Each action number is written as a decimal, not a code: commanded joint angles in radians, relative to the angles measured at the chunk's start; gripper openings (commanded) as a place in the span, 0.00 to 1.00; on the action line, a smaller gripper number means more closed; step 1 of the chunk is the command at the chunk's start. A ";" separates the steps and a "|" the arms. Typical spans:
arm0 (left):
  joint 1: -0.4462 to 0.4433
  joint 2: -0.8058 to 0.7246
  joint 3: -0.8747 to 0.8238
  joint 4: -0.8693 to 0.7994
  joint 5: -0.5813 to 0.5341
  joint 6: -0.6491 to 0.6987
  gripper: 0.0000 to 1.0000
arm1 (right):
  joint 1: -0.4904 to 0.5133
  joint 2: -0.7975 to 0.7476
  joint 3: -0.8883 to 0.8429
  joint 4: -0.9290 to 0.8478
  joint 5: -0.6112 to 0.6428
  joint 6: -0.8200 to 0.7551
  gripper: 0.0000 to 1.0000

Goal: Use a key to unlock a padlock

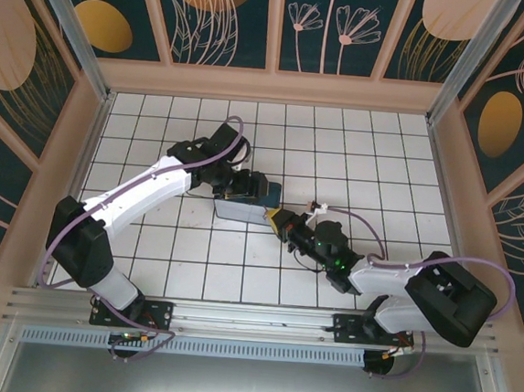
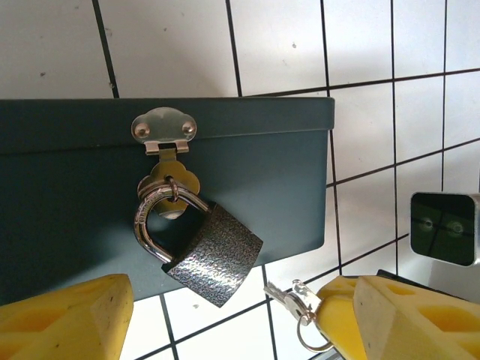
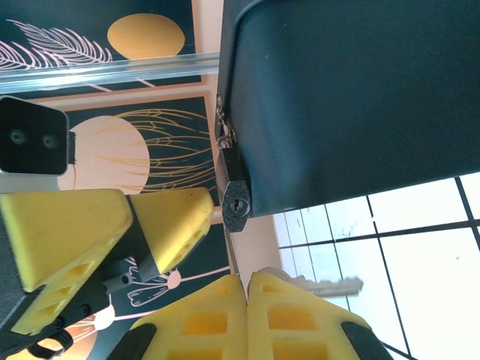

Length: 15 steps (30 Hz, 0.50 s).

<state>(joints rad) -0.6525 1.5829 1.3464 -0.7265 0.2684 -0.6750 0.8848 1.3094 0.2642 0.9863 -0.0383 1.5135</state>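
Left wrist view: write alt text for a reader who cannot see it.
A dark, textured padlock with a silvery shackle hangs tilted from the metal hasp of a dark teal box. At lower right, the right arm's yellow fingers pinch a small silvery metal key, its tip close to the padlock but not inserted.

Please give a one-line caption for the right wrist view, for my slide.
Right gripper shut on the key, close to the padlock on the dark box, not yet inserted.
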 commanded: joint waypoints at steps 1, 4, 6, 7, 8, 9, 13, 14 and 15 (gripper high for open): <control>0.004 0.005 -0.027 0.033 0.034 -0.018 0.78 | 0.008 -0.025 0.014 0.000 0.018 -0.033 0.00; 0.004 0.006 -0.053 0.069 0.058 -0.037 0.78 | 0.008 -0.016 0.025 -0.005 0.010 -0.038 0.00; 0.003 0.014 -0.059 0.077 0.063 -0.043 0.78 | 0.010 -0.007 0.029 0.001 0.003 -0.041 0.00; 0.004 0.014 -0.059 0.082 0.061 -0.043 0.78 | 0.009 -0.006 0.029 0.002 0.003 -0.042 0.00; 0.005 0.015 -0.057 0.085 0.055 -0.043 0.77 | 0.009 -0.002 0.026 0.003 0.003 -0.041 0.00; 0.005 0.017 -0.052 0.083 0.048 -0.041 0.78 | 0.009 0.001 0.025 0.006 0.002 -0.038 0.00; 0.005 0.038 -0.019 0.074 0.023 -0.026 0.76 | 0.009 0.008 0.027 0.008 -0.002 -0.038 0.00; 0.005 0.044 -0.012 0.074 0.020 -0.026 0.75 | 0.010 0.010 0.027 0.011 -0.002 -0.036 0.00; 0.005 0.050 -0.007 0.077 0.021 -0.025 0.74 | 0.009 0.009 0.026 0.012 -0.002 -0.035 0.00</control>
<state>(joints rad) -0.6525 1.6070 1.3067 -0.6643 0.3023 -0.7013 0.8848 1.3102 0.2691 0.9813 -0.0463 1.4979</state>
